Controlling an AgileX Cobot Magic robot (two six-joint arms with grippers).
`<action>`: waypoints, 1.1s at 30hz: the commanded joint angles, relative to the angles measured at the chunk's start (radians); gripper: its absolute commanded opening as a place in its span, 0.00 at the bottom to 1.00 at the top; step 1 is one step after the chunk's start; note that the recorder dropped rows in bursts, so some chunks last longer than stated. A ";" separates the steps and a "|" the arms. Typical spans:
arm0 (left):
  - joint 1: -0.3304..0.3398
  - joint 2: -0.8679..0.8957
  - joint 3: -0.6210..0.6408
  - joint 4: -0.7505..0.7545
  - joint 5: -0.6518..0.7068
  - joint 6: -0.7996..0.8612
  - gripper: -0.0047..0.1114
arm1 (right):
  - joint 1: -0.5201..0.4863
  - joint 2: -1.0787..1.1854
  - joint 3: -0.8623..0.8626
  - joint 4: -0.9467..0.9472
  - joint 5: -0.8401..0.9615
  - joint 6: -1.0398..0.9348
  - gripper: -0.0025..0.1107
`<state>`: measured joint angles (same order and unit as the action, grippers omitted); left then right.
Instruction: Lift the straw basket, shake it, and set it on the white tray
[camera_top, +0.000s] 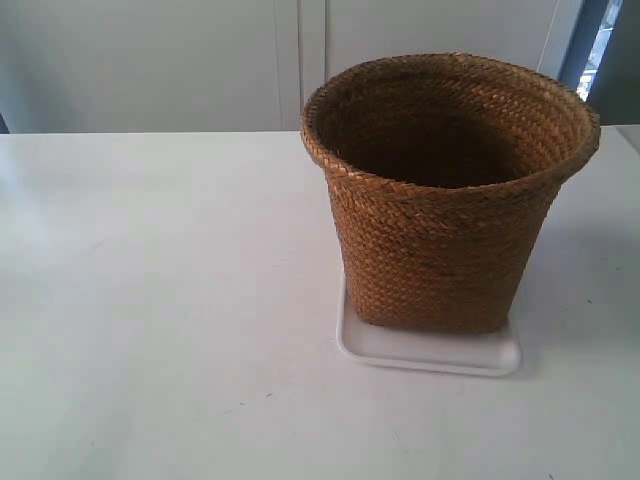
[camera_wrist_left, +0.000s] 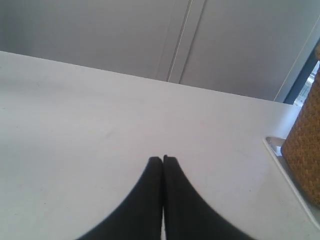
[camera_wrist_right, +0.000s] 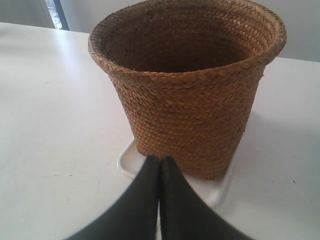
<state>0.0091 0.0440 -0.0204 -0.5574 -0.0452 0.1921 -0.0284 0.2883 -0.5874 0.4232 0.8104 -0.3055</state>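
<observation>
The straw basket stands upright on the white tray, golden-brown and woven, its inside dark. The right wrist view shows the basket on the tray just beyond my right gripper, whose black fingers are pressed together with nothing between them. My left gripper is shut too, hanging over bare table, with the basket's side and a tray edge off to one side. Neither gripper touches the basket. No arm shows in the exterior view.
A white table carries everything. Behind it runs a pale wall with panel seams, and a dark window frame stands at the exterior view's far right.
</observation>
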 joint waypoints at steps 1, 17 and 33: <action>0.001 -0.008 0.004 -0.020 -0.014 -0.015 0.04 | -0.002 -0.006 0.003 0.003 -0.005 -0.003 0.02; 0.001 -0.008 0.006 0.006 0.017 -0.024 0.04 | -0.002 -0.006 0.003 0.003 -0.005 -0.003 0.02; 0.001 -0.008 0.008 0.275 0.021 -0.279 0.04 | -0.002 -0.006 0.003 0.003 -0.005 -0.003 0.02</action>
<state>0.0091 0.0420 -0.0204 -0.2868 -0.0257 -0.0760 -0.0284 0.2883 -0.5874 0.4232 0.8104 -0.3055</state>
